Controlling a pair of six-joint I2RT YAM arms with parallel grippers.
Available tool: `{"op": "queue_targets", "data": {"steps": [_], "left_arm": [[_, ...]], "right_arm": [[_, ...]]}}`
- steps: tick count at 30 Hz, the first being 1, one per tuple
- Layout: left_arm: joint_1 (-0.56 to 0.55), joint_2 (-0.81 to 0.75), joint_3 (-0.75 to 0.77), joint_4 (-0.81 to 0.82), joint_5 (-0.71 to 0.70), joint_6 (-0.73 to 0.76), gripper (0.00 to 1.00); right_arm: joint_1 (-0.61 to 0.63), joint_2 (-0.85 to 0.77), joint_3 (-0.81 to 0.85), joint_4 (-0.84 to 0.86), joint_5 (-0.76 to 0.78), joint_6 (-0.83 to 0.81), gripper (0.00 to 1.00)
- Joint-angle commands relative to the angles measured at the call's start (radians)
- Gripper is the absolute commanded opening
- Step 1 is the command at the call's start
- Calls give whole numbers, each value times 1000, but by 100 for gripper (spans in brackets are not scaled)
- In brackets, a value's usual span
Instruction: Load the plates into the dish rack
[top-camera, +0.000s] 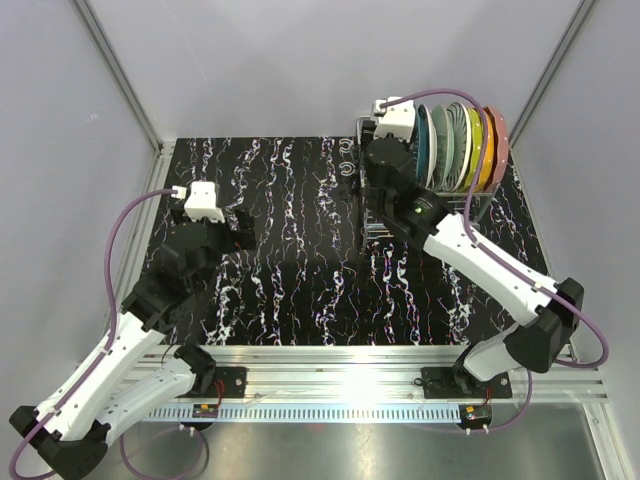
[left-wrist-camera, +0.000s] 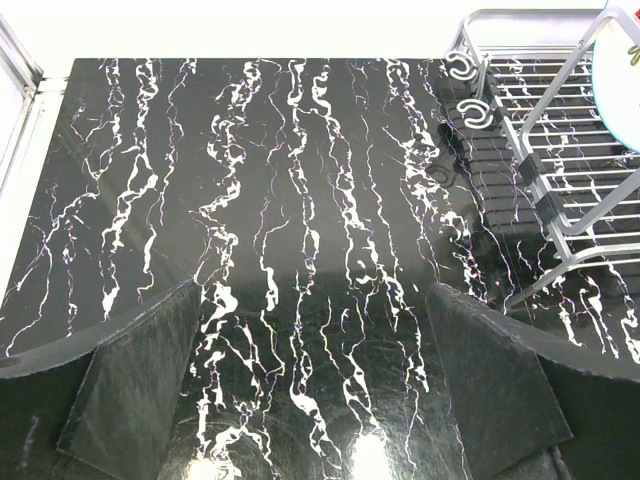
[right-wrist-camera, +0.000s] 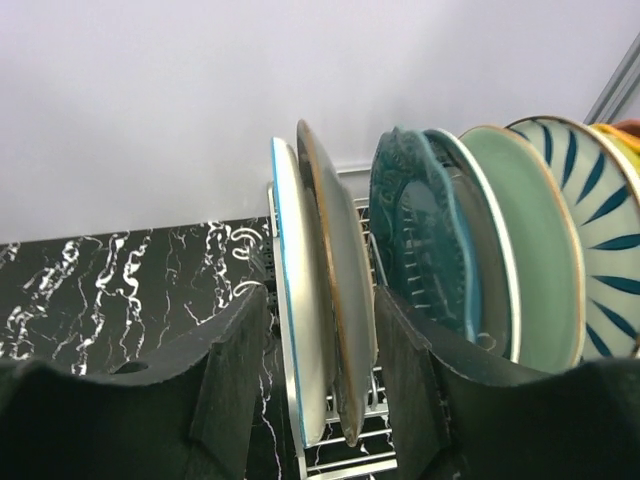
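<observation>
Right fingers (right-wrist-camera: 235, 380) straddled the blue-rimmed white plate (right-wrist-camera: 295, 300) and gold-rimmed grey plate (right-wrist-camera: 340, 280) upright in the chrome wire dish rack (left-wrist-camera: 548, 205), seating them, I'd judge; pinching or not, I couldn't tell; left fingers (left-wrist-camera: 140, 380) spread, idle.

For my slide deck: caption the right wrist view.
Right gripper straddling two pale plates upright in the dish rack, beside a teal plate and a mint plate.

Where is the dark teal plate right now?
In the right wrist view, the teal plate stands upright in the rack, right of centre, just right of the gold-rimmed plate.
</observation>
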Motion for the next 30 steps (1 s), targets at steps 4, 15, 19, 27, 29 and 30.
{"op": "queue_targets", "data": {"steps": [4,15,19,27,29,30], "left_arm": [[2,8,10,20,-2,21,99],[2,12,6,23,-47,39,99],[2,-21,-7,40,-88,53,99],[2,-130,-54,98,-128,67,99],[2,-146,-63,104,-127,67,99],[2,-146,-63,103,-125,67,99]], "right_arm": [[-4,-111,17,1,-27,15,56],[-5,-278,-52,-28,-130,62,72],[-11,-416,-147,-106,-208,94,82],[-37,-807,-469,-299,-303,283,89],[-37,-864,-563,-323,-320,333,89],[-37,-905,-613,-320,-347,341,89]]}}
